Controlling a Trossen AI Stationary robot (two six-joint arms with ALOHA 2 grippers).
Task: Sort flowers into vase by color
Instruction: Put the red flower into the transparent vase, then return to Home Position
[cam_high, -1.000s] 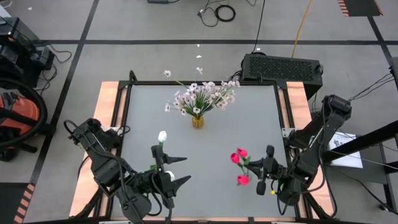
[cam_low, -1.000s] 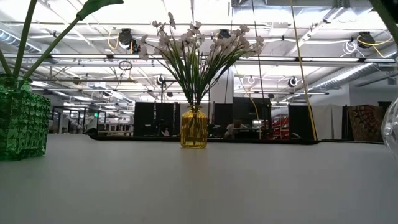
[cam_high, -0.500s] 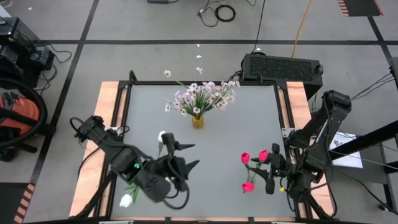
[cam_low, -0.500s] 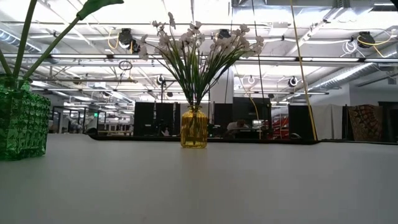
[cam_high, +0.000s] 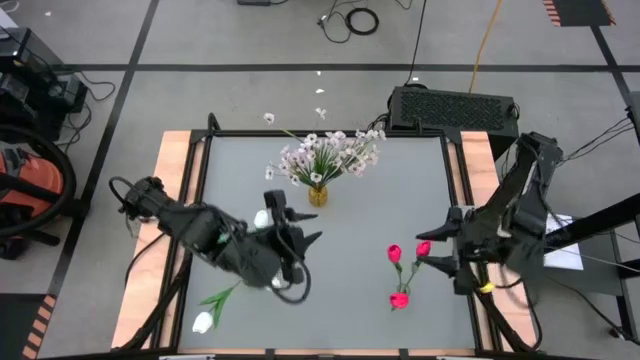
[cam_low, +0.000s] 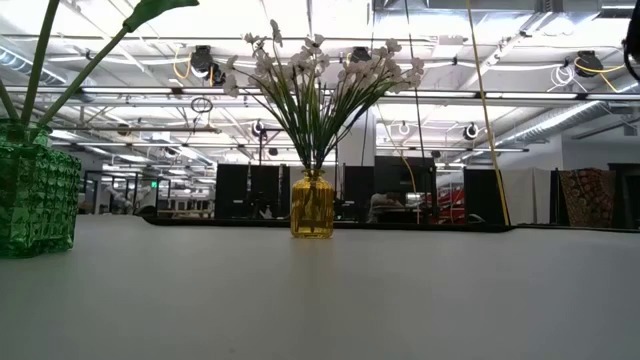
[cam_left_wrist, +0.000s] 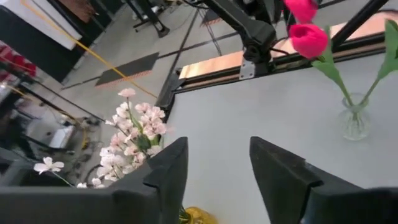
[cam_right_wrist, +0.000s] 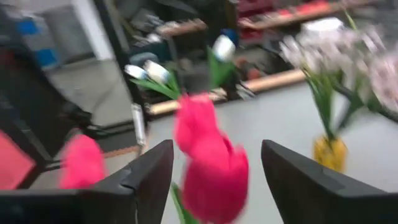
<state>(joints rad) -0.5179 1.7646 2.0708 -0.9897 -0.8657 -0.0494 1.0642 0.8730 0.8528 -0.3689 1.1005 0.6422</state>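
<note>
A yellow vase (cam_high: 318, 195) at the table's far middle holds sprays of pale blossoms (cam_high: 325, 155). Three pink-red tulips (cam_high: 394, 253) stand in a small clear vase (cam_left_wrist: 356, 121) at the near right. My right gripper (cam_high: 428, 250) is open just to their right, and one red head (cam_right_wrist: 211, 162) shows ahead between its fingers. One white tulip (cam_high: 262, 218) shows beside my left arm and another (cam_high: 204, 322) leans toward the near left. A green glass vase (cam_low: 35, 195) holds green stems. My left gripper (cam_high: 296, 220) is open and holds nothing, near the yellow vase.
A black box (cam_high: 455, 108) sits beyond the table's far right corner. Wooden rails (cam_high: 180, 170) border the table's left and right sides. The grey tabletop (cam_high: 400, 185) lies bare between the yellow vase and the red tulips.
My left gripper has swung from the near edge toward the far side and the yellow vase, uncovering the white tulip at the near left. My right gripper has risen and drawn back toward the right edge. The three red heads have spread apart and shifted slightly right.
</note>
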